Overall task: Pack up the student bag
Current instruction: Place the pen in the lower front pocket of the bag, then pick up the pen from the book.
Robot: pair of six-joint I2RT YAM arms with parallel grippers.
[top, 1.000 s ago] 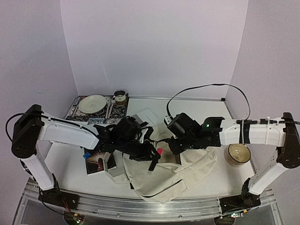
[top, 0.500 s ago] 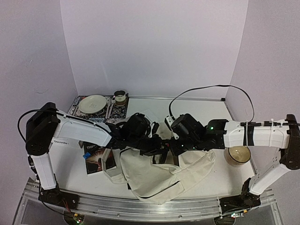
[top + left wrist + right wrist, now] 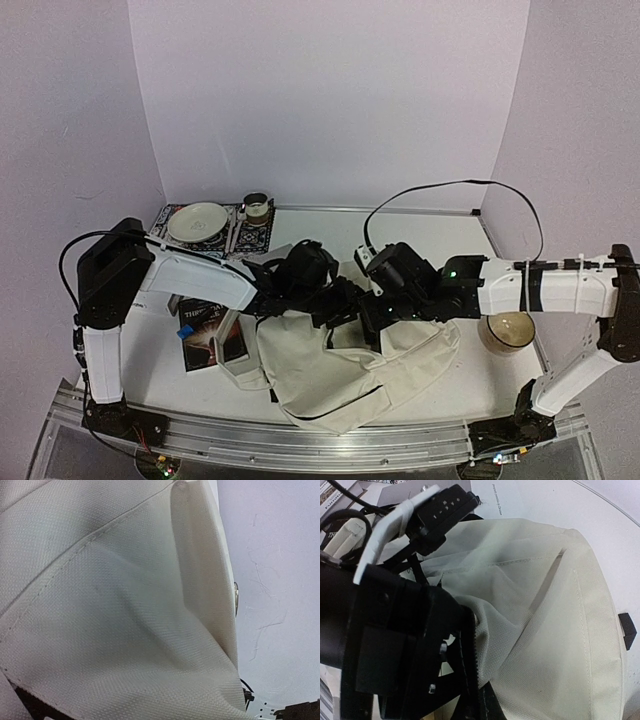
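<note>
Right gripper (image 3: 368,318) of mine is closed at the zipper edge of the student bag (image 3: 330,375), which lies by the middle of the counter's (image 3: 440,235) near edge; my left gripper (image 3: 343,303) is buried in its fabric, open or closed I cannot tell. A book (image 3: 205,340) lies toward the left edge, a bowl (image 3: 507,330) by the right edge
</note>
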